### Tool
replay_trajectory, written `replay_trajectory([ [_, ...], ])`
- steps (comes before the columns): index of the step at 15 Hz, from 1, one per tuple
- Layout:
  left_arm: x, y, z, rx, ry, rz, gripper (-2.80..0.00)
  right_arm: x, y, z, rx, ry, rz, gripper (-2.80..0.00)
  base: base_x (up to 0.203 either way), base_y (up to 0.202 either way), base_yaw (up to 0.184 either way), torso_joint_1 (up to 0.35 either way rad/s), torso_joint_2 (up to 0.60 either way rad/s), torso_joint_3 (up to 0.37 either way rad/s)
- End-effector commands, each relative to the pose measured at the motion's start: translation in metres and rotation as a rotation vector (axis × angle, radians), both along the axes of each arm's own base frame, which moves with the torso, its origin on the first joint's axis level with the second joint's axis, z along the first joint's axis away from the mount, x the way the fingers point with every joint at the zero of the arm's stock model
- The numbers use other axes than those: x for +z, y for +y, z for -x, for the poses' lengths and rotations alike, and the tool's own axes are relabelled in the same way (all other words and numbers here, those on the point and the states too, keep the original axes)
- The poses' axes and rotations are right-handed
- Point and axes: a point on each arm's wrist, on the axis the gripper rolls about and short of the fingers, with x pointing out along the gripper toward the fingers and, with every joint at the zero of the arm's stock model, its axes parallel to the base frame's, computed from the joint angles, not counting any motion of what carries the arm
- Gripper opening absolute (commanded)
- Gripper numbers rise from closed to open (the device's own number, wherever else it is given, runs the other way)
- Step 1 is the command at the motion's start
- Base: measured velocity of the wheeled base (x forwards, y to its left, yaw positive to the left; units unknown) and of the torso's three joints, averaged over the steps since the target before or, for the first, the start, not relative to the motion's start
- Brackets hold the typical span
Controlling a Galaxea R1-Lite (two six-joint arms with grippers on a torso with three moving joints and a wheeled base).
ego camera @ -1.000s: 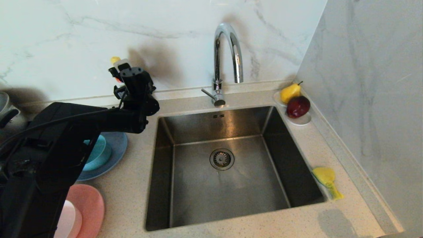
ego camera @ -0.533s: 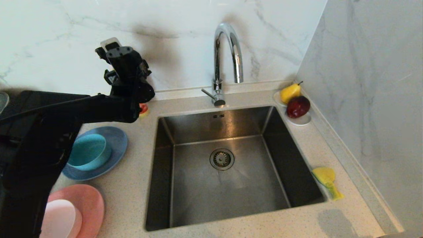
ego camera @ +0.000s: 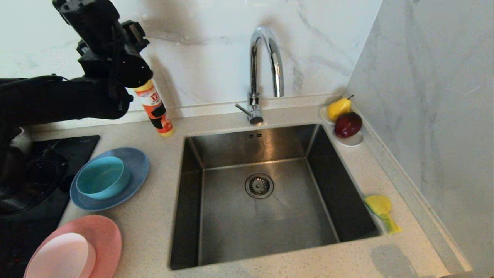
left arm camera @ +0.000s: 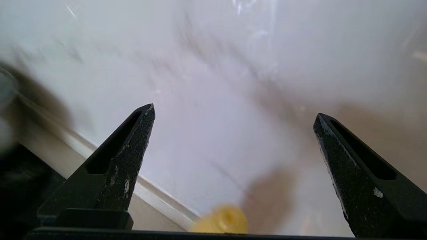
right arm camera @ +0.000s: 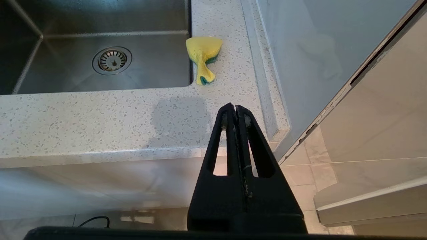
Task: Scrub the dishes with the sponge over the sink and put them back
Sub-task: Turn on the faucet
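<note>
Above the bottle (ego camera: 156, 112), left hand (left arm camera: 233, 140) hangs open, empty; right hand (right arm camera: 236, 110) parked closed, sponge (ego camera: 380, 208) untouched.

White marble-veined wall (ego camera: 200, 46) across the top of the frame, grey panel (ego camera: 428, 96) at right. Speckled worktop (ego camera: 154, 216) below, black hob (ego camera: 46, 162) at left. Pale tiled floor (right arm camera: 317, 160) under the worktop edge.

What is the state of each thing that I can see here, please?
left end effector: open, empty, raised by the wall
right end effector: shut, empty, parked above the counter edge
sponge: crumpled on the counter
sink: empty
faucet: off
teal bowl: upright on blue plate
detergent bottle: capped
</note>
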Motion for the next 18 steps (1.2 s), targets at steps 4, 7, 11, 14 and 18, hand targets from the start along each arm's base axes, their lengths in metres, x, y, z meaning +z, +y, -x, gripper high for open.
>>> replay_trajectory([
  [4,0.07,0.017,0.088,-0.076,0.047,-0.056,-2.8,0.0,0.0,0.0,0.001,0.0,0.0,-2.8,0.0,0.0,0.0,0.0,0.0,0.0],
  [7,0.085,0.015,0.138,-0.279,0.196,-0.159,-2.8,0.0,0.0,0.0,0.001,0.0,-0.001,-2.8,0.0,0.0,0.0,0.0,0.0,0.0],
  [11,0.058,0.008,0.172,-0.747,0.463,-0.163,-2.8,0.0,0.0,0.0,0.001,0.0,0.0,-2.8,0.0,0.0,0.0,0.0,0.0,0.0],
  [14,0.036,-0.006,0.157,-0.967,0.568,-0.072,-2.8,0.0,0.0,0.0,0.001,0.002,0.0,-2.8,0.0,0.0,0.0,0.0,0.0,0.0],
  [18,0.015,-0.024,0.124,-1.107,0.596,0.047,-2.8,0.0,0.0,0.0,0.001,0.0,0.0,-2.8,0.0,0.0,0.0,0.0,0.0,0.0],
])
